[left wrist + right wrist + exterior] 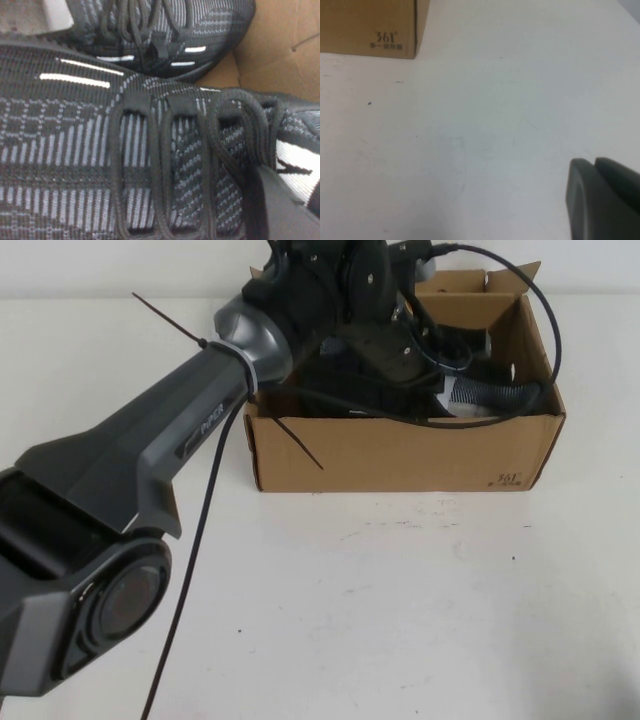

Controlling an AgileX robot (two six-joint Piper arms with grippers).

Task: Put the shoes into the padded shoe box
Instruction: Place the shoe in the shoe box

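The brown cardboard shoe box [400,455] stands at the back of the table, flaps open. Both black knit sneakers lie inside it. In the high view a ribbed black sole [490,395] shows at the box's right end. In the left wrist view one sneaker [100,165] with black laces fills the picture, and the second sneaker [165,35] lies beside it against the cardboard wall [280,45]. My left gripper [405,355] is down inside the box, right on the laced top of the nearer sneaker. My right gripper [594,162] is shut and empty on the bare table, off to the box's right.
The white table [400,600] extends in front of the box. My left arm [180,440] crosses from the near left up to the box, with a black cable hanging beside it. The box's printed corner [387,39] shows in the right wrist view.
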